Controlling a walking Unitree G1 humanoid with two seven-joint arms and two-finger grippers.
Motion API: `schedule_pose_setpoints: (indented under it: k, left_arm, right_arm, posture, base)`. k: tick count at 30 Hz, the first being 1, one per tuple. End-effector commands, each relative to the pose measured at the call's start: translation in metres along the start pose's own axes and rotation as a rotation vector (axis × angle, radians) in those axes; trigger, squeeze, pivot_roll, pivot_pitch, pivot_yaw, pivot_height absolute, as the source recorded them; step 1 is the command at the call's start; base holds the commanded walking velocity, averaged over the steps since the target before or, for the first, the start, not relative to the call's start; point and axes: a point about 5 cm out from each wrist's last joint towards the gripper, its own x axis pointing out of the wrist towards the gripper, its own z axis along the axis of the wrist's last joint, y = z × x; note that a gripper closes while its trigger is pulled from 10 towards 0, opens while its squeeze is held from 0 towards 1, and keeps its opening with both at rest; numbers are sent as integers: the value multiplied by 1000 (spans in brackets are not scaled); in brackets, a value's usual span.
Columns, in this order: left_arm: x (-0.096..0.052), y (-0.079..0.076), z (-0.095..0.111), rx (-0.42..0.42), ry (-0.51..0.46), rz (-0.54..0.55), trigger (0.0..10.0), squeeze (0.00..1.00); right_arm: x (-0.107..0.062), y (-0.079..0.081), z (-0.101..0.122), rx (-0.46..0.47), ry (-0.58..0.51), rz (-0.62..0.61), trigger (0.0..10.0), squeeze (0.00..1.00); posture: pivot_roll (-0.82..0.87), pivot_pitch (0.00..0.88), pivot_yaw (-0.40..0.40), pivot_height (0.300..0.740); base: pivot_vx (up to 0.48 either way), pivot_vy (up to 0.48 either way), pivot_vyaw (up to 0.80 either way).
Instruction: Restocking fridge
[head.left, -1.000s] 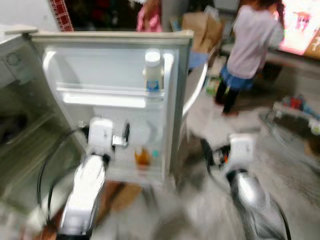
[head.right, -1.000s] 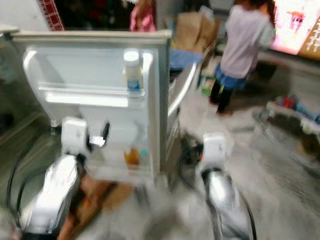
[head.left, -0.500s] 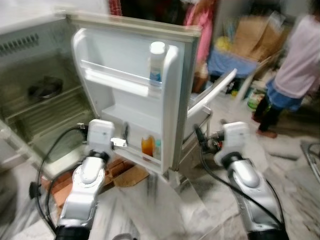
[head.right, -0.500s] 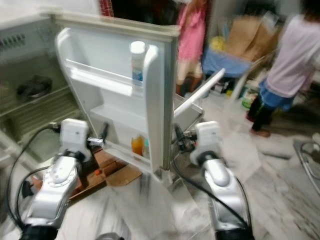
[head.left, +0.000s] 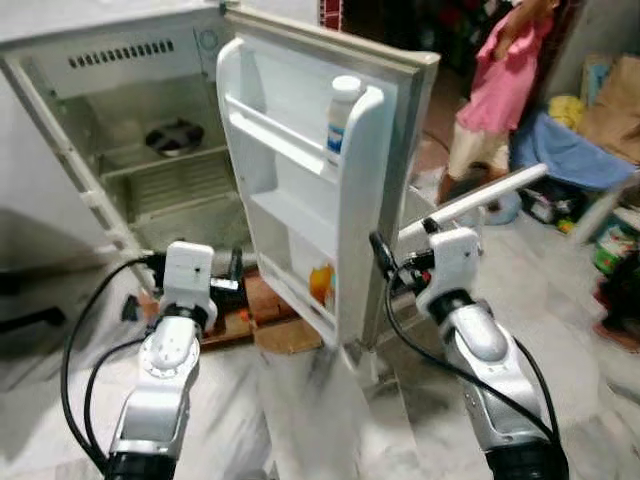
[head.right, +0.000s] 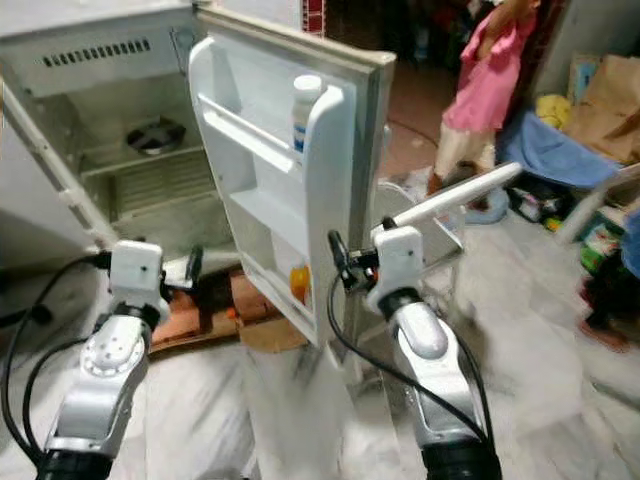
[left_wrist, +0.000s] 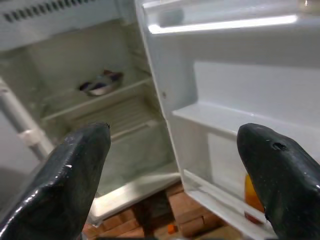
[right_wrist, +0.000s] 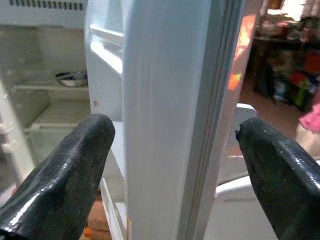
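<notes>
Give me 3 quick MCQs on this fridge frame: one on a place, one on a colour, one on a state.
1. Where does the white plastic bottle with a blue label stand?
A. top door shelf
B. wire rack in the cabinet
C. on the floor

2. What colour is the small bottle in the bottom door shelf?
A. green
B. orange
C. black

3. How does the white fridge door stand?
A. shut
B. taken off
C. swung open

Answers: 1 A, it sits behind the upper door rail. 2 B, it shows orange low in the door. 3 C, the cabinet interior and the metal bowl on its shelf are exposed.
</notes>
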Motion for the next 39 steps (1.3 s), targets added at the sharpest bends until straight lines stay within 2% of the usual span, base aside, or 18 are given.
schedule_pose_setpoints:
  k: [1,12,14,16,19,23,25,26,28,31,32,36,37,39]
  left_arm:
    - [-1,-3,-2,7,17,-6,10000,0]
    - [-5,0,-7,7,40,23,10000,0]
    - [-6,2,-7,-10,42,38,10000,0]
    - [-7,4,-8,13,38,33,10000,0]
    - [-8,6,-7,-6,34,33,10000,0]
    - [-9,6,-8,5,32,28,10000,0]
    - [-9,5,-8,8,35,26,10000,0]
    - [-9,5,-8,8,35,26,10000,0]
    - [-9,3,-8,4,34,18,10000,0]
    - [-9,1,-7,2,30,14,10000,0]
    - [-9,2,-8,2,37,16,10000,0]
    - [-9,2,-9,-2,42,19,10000,0]
    - [-9,3,-9,-20,40,23,10000,0]
    - [-9,3,-9,-21,39,24,10000,0]
  right_arm:
    - [2,0,-7,-2,25,12,10000,0]
    - [26,2,0,-10,-15,9,10000,0]
    - [33,0,1,-28,-16,-6,10000,0]
    - [37,-3,3,-25,-24,-25,10000,0]
    - [39,-5,4,2,-34,-51,10000,0]
    - [28,-3,-8,21,10,-55,10000,0]
    - [20,5,-18,80,49,-57,10000,0]
    - [20,5,-18,80,49,-57,10000,0]
    - [6,24,-27,75,79,35,10000,0]
    - [-2,36,-31,81,97,119,10000,0]
    - [-6,42,-38,91,153,190,10000,0]
    - [-13,44,-46,118,225,290,10000,0]
    - [-16,41,-51,81,275,329,10000,0]
    - [-14,30,-52,26,278,288,10000,0]
  posture:
    - [47,0,41,740]
    - [67,0,32,740]
    - [71,0,34,740]
    - [72,0,33,740]
    - [72,0,30,740]
    - [69,0,29,740]
    - [63,1,30,740]
    - [63,1,30,740]
    - [61,5,32,740]
    - [59,5,33,740]
    - [56,7,37,740]
    - [57,8,36,740]
    - [58,8,34,740]
    - [60,10,33,740]
  base:
    - [0,-255,738]
    - [0,0,677]
    - [0,0,644]
    - [0,0,469]
    - [0,0,0]
    - [275,0,0]
    - [262,-296,0]
    - [262,-296,0]
    - [0,-461,0]
    - [0,-461,0]
    - [0,0,0]
    - [0,0,0]
    - [0,0,0]
    - [0,0,0]
